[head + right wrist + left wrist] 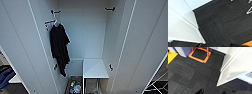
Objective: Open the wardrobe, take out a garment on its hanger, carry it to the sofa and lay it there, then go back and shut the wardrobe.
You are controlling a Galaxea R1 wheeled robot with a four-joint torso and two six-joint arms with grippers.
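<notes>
The wardrobe (95, 37) stands open in the head view, both white doors swung wide toward the robot. Inside, a black t-shirt (59, 47) hangs from a hanger at the upper left corner of the interior, and a white shelf (95, 68) sits low on the right side, with some small colourful items to the left of it near the wardrobe floor. The maroon garment is not on the rail, so I judge that only the closing step remains (this is a judgement from the open doors and the missing jacket).

What could go wrong: the doors stand wide, and their lower edges are close to the arms, as the wrist views show a door (238, 69) and another door (181, 28) just above the dark carpet (193, 75). A push at the wrong place, or too near the hinge, could make a door bounce back or stay half shut. The black t-shirt hangs near the left door, so its cloth could be caught when that door closes.

Both grippers are open; neither seems to hold anything.
</notes>
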